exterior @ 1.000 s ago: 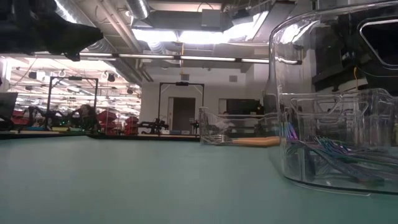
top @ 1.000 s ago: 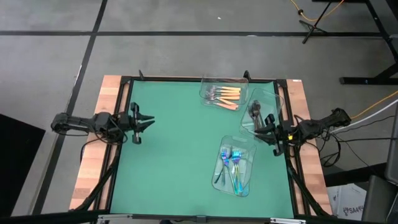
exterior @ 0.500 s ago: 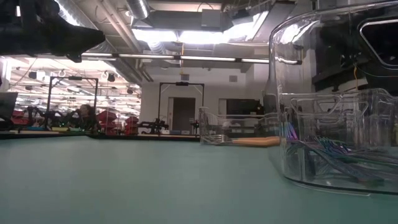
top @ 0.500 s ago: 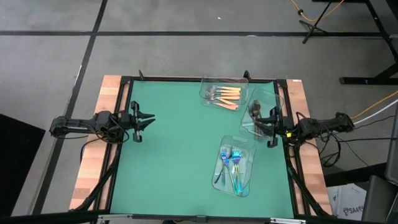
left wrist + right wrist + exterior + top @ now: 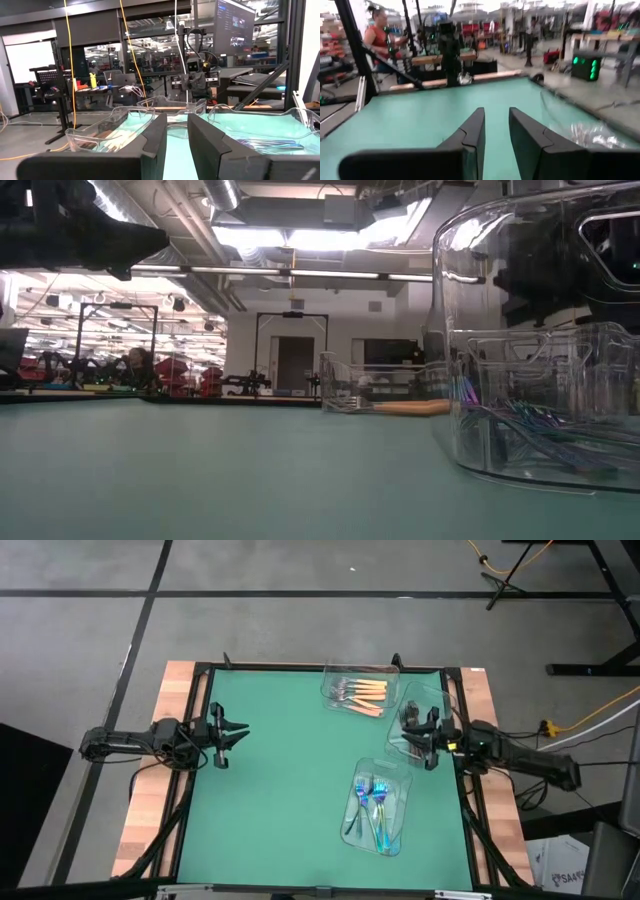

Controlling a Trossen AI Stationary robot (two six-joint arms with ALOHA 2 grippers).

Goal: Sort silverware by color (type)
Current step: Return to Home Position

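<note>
Three clear trays stand on the right half of the green mat. The far tray holds orange-handled forks (image 5: 365, 693) (image 5: 410, 408). The tray by the right edge holds dark grey forks (image 5: 409, 716). The near tray holds iridescent blue-teal forks (image 5: 378, 808) (image 5: 540, 430). My right gripper (image 5: 410, 736) (image 5: 496, 112) hovers over the near-left part of the dark-fork tray, pointing toward the table's left, with a narrow gap between its fingers and nothing in it. My left gripper (image 5: 238, 732) (image 5: 177, 117) waits at the left edge, pointing right, also narrowly open and holding nothing.
The left and middle of the green mat (image 5: 290, 790) carry no objects. A black frame (image 5: 200, 670) runs round the mat. The near tray's tall clear wall (image 5: 470, 330) stands close to the low camera. A person (image 5: 377, 35) stands in the room beyond the table's left side.
My right gripper has moved from beside the right edge toward the far edge and a little toward the table's left, ending over the dark-fork tray, while the arm behind it has stretched out low. The trays and forks have stayed where they were.
</note>
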